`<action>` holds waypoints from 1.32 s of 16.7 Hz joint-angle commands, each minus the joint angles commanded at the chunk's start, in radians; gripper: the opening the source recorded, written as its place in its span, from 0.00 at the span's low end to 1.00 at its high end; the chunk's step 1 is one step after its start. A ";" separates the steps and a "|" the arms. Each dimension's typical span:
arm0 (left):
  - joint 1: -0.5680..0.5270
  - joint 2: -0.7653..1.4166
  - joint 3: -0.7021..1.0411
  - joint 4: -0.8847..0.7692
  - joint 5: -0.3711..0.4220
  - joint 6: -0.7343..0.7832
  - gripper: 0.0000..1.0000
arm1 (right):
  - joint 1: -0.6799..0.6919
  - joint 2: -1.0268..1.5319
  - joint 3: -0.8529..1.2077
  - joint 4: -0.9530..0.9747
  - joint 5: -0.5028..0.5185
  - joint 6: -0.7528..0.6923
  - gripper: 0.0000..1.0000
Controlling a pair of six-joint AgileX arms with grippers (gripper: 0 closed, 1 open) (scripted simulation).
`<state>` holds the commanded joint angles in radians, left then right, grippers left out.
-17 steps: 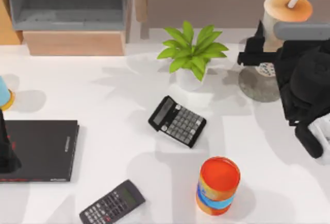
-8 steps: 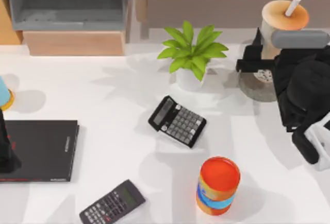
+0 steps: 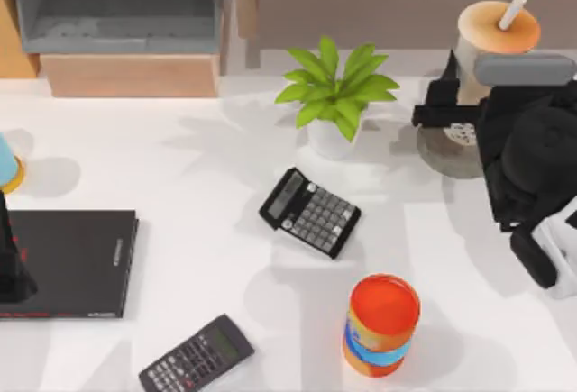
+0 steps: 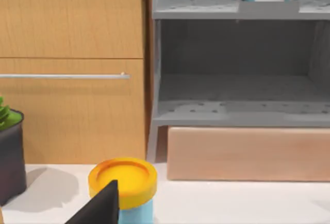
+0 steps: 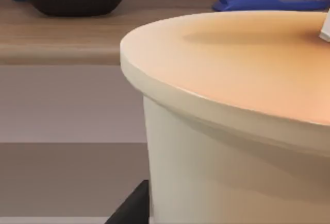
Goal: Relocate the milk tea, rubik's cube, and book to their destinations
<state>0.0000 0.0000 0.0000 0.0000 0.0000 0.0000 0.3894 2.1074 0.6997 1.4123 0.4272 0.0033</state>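
over at the table's far right, the right gripper (image 3: 451, 108) is clamped around the milk tea (image 3: 491, 41), cup held over the grey coaster (image 3: 442, 153). placing step isn't done yet; next it needs to set the cup down cleanly.

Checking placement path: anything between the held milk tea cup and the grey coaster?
Nothing visible. The right gripper holds the tall tan-orange milk tea cup directly over the round grey stone-like coaster; no object lies between them. Whether the cup touches the coaster cannot be told.
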 joint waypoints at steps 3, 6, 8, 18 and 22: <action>0.000 0.000 0.000 0.000 0.000 0.000 1.00 | 0.000 0.000 0.000 0.000 0.000 0.000 0.83; 0.000 0.000 0.000 0.000 0.000 0.000 1.00 | 0.000 0.000 0.000 0.000 0.000 0.000 1.00; 0.000 0.000 0.000 0.000 0.000 0.000 1.00 | 0.000 0.000 0.000 0.000 0.000 0.000 1.00; 0.000 0.000 0.000 0.000 0.000 0.000 1.00 | 0.011 -0.029 -0.047 0.034 0.023 0.004 1.00; 0.000 0.000 0.000 0.000 0.000 0.000 1.00 | 0.039 -0.049 -0.115 0.067 0.039 0.000 1.00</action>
<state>0.0000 0.0000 0.0000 0.0000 0.0000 0.0000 0.4284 2.0585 0.5848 1.4794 0.4666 0.0038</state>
